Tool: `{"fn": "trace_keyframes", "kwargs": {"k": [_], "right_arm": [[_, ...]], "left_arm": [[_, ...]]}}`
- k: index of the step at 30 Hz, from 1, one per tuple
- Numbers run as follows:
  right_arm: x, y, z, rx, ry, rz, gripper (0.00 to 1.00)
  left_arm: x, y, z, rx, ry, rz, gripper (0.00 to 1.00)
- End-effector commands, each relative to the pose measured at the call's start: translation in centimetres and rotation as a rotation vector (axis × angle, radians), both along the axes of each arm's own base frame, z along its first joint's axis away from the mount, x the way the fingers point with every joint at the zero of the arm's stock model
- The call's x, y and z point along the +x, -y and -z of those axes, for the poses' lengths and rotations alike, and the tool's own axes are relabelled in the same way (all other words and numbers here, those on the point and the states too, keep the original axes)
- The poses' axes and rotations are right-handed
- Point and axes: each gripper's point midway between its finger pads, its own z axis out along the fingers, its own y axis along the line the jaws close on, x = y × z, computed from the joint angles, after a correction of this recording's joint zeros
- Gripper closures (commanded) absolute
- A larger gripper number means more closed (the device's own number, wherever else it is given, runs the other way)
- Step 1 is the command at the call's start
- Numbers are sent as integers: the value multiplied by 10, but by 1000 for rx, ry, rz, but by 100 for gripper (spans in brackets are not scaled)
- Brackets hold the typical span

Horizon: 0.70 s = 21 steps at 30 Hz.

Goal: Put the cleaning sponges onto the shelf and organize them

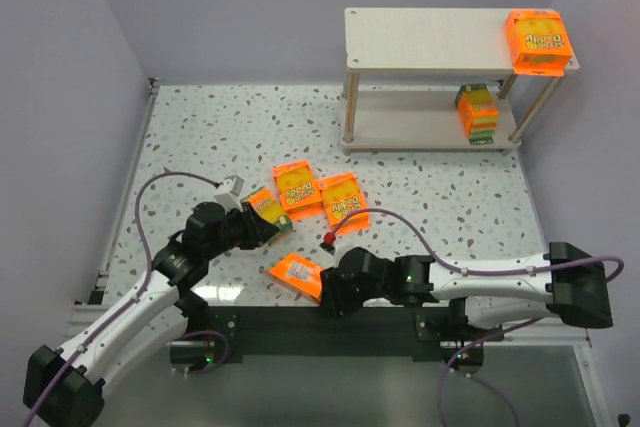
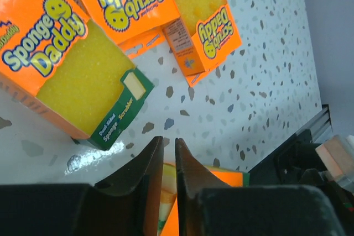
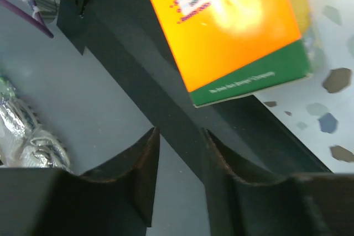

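The shelf (image 1: pixel 430 27) stands at the back right. One pack of cleaning sponges (image 1: pixel 538 42) lies on the right end of its top board, and another (image 1: pixel 477 112) stands on the lower board. Two packs (image 1: pixel 296 189) (image 1: pixel 343 199) lie flat mid-table. My left gripper (image 1: pixel 268 235) (image 2: pixel 168 139) is just beside a third pack (image 1: pixel 268 209) (image 2: pixel 72 75). It is nearly shut, down to a thin slit with nothing gripped. My right gripper (image 1: pixel 325 299) (image 3: pixel 180 131) is open and empty, just short of a pack (image 1: pixel 298 275) (image 3: pixel 238 31) at the table's front edge.
A black strip (image 1: pixel 330 332) (image 3: pixel 166 103) runs along the table's front edge under the right gripper. A small red object (image 1: pixel 328 239) sits on my right wrist, at the end of its cable. Walls close in the left, back and right sides. The shelf's top board is bare left of its pack.
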Motion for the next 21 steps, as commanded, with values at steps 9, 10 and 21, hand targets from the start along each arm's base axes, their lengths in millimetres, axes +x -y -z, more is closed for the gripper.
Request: {"fn": "trace_keyframes", "kwargs": {"k": [9, 10, 21], "right_arm": [[5, -44, 3, 38, 29, 88, 86], [16, -32, 12, -25, 65, 141, 91], [110, 30, 17, -156, 206, 507, 100]], "left_arm": [[-30, 23, 50, -34, -140, 170, 100], [-29, 27, 48, -47, -123, 184, 100], [-84, 68, 57, -77, -179, 471, 100]]}}
